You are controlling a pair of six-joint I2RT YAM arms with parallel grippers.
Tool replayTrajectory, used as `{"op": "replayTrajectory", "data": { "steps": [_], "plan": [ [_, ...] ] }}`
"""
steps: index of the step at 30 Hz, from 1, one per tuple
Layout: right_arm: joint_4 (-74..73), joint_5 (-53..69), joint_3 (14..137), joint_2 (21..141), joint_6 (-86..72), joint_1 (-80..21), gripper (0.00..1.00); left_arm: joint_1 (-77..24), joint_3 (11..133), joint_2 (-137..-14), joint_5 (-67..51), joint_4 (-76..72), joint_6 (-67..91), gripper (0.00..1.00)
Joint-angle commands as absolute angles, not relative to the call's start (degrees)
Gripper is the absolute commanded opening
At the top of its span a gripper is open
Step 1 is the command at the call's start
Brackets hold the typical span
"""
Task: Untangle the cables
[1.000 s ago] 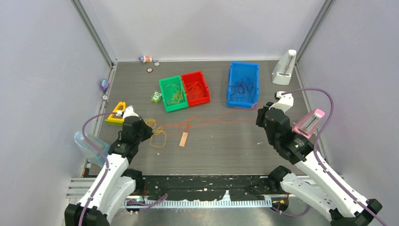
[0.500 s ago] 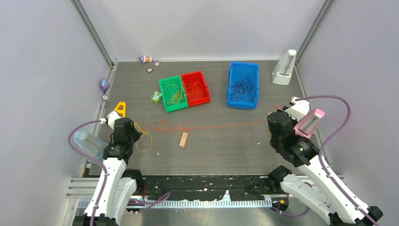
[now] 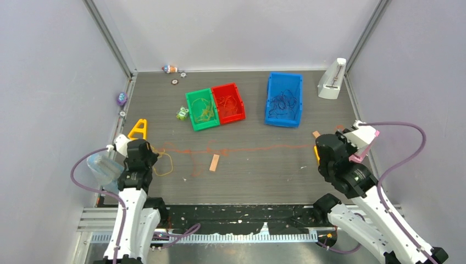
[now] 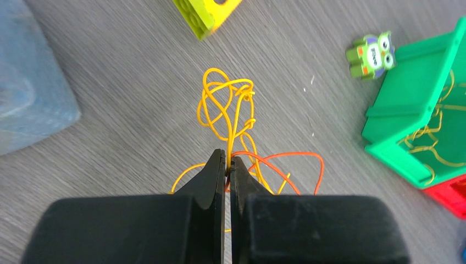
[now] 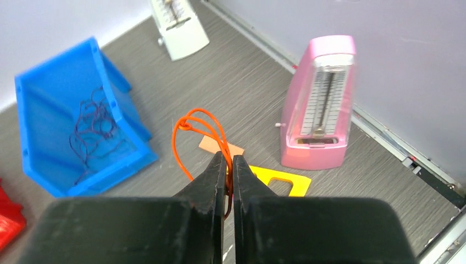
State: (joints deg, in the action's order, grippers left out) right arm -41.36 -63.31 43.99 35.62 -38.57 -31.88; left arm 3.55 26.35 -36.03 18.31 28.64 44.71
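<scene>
Cables lie on the table, strung left to right between the 2 arms. Left gripper is clamped on the yellow cable, its loops near the left edge; right gripper is clamped on the orange-red cable beside the pink metronome. Versus 1 second ago: both arms have pulled further apart, yellow loops dragged left, orange-red strand drawn into a straighter line passing behind the tan block.

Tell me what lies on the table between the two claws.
In the top view, the orange-red cable runs across that stretch, with a tan block just near it.
</scene>
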Motion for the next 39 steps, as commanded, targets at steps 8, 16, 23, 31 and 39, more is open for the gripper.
{"op": "replayTrajectory", "data": {
  "steps": [8, 16, 23, 31, 39],
  "plan": [
    [-32.1, -51.8, 43.0, 37.3, -28.2, -31.5, 0.28, 7.0, 25.9, -35.2, 6.9, 15.9, 41.4, 0.00],
    [-21.9, -7.3, 42.9, 50.4, -15.1, -31.5, 0.94, 6.3, 30.3, -41.1, -4.1, 17.2, 38.5, 0.00],
    [-29.3, -18.7, 46.6, 59.4, -20.1, -31.6, 0.95, 5.9, 29.5, -39.6, -4.6, 17.1, 38.4, 0.00],
    [-51.9, -30.0, 52.0, 69.6, -38.9, -31.4, 0.95, 3.6, 29.6, -40.8, -5.3, 16.5, 37.7, 0.00],
    [-44.5, -19.4, 38.2, 60.0, -48.6, -24.9, 0.95, 3.2, 29.3, -39.2, -6.3, 16.0, 36.3, 0.00]
  ]
}}
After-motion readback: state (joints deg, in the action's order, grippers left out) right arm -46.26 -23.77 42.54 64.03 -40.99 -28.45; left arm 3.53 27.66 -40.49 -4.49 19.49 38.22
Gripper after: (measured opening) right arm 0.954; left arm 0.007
